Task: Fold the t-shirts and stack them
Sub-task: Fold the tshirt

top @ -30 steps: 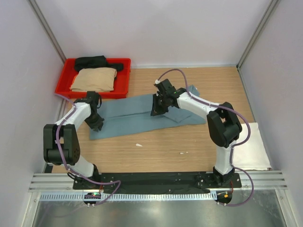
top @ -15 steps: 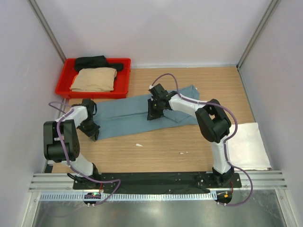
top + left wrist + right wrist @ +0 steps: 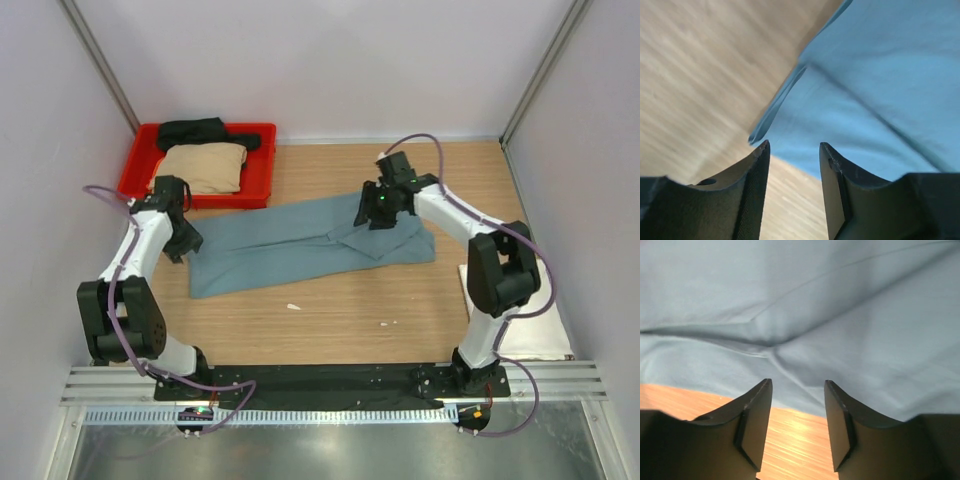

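A dusty teal-blue t-shirt (image 3: pixel 300 240) lies in a long band across the middle of the table. My left gripper (image 3: pixel 184 243) hovers at its left end, jaws open and empty; the shirt's edge (image 3: pixel 875 90) lies just beyond its fingertips (image 3: pixel 792 150). My right gripper (image 3: pixel 378 210) sits over the shirt's far right part, open with nothing between its fingers (image 3: pixel 797 387); creased teal cloth (image 3: pixel 800 305) fills that view. A tan t-shirt (image 3: pixel 205 165) and a black t-shirt (image 3: pixel 200 132) lie in the red tray. A white t-shirt (image 3: pixel 550 310) lies at the right, partly behind the right arm.
The red tray (image 3: pixel 262 178) stands at the back left corner. Grey walls close in the table on the left, back and right. Two small white scraps (image 3: pixel 293 306) lie on the bare wood in front of the teal shirt.
Both grippers have opened and let go of the teal shirt. The left arm has drawn back to the left, and the right gripper has moved right and toward the back.
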You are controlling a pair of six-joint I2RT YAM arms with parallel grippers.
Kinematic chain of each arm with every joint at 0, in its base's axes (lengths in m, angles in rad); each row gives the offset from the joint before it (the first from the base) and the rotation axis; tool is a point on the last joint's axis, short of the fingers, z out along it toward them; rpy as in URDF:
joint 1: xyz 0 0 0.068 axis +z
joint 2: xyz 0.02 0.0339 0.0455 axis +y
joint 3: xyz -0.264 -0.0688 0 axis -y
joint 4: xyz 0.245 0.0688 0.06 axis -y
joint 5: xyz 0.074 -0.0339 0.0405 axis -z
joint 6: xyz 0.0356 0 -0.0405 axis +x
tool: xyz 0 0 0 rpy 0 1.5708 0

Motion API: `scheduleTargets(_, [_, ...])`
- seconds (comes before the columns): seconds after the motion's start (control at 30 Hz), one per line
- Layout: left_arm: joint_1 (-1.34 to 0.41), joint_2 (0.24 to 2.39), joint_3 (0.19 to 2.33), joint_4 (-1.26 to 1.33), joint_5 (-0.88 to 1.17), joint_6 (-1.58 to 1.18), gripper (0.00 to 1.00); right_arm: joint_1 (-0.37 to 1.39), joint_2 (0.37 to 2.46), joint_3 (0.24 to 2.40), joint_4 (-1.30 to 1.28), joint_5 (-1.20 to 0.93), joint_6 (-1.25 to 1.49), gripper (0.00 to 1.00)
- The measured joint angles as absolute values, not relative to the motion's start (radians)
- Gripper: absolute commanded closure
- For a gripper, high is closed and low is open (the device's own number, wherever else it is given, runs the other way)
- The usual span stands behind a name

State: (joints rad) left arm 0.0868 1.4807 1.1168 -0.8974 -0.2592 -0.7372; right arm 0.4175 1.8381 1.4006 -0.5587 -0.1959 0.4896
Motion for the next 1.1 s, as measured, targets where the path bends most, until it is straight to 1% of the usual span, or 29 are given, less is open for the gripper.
scheduleTargets(0.03, [0.087, 1.498, 1.144, -0.877, -0.262, -0.704, 0.59, 0.382, 1.807, 1.373, -0.567, -0.192, 0.487, 0.44])
scheduleTargets(0.17, [0.088, 1.613, 1.207, -0.833, -0.252, -0.622, 0.60, 0.276, 1.728, 1.333, -0.586, -0.181, 0.487, 0.43])
scheduleTargets(0.2, [0.088, 1.645, 1.214, -0.818, -0.242, -0.611, 0.62, 0.257, 1.719, 1.325, -0.588, -0.182, 0.486, 0.43])
scheduleTargets(0.23, [0.088, 1.684, 1.216, -0.803, -0.233, -0.592, 0.64, 0.242, 1.714, 1.319, -0.591, -0.183, 0.486, 0.43])
scheduleTargets(0.3, [0.087, 1.735, 1.217, -0.796, -0.221, -0.569, 0.66, 0.221, 1.708, 1.303, -0.592, -0.190, 0.486, 0.43])
scheduleTargets(0.4, [0.088, 1.780, 1.227, -0.800, -0.224, -0.541, 0.65, 0.199, 1.706, 1.275, -0.598, -0.203, 0.487, 0.43])
scheduleTargets(0.6, [0.088, 1.789, 1.245, -0.799, -0.236, -0.529, 0.61, 0.180, 1.706, 1.251, -0.599, -0.221, 0.487, 0.43])
scheduleTargets(0.73, [0.088, 1.809, 1.246, -0.799, -0.235, -0.529, 0.61, 0.172, 1.706, 1.245, -0.599, -0.229, 0.487, 0.43])
scheduleTargets(0.9, [0.088, 1.838, 1.246, -0.795, -0.235, -0.530, 0.64, 0.161, 1.706, 1.235, -0.598, -0.237, 0.487, 0.43])
scheduleTargets(1.1, [0.088, 1.859, 1.246, -0.779, -0.236, -0.527, 0.71, 0.142, 1.706, 1.211, -0.599, -0.242, 0.485, 0.43])
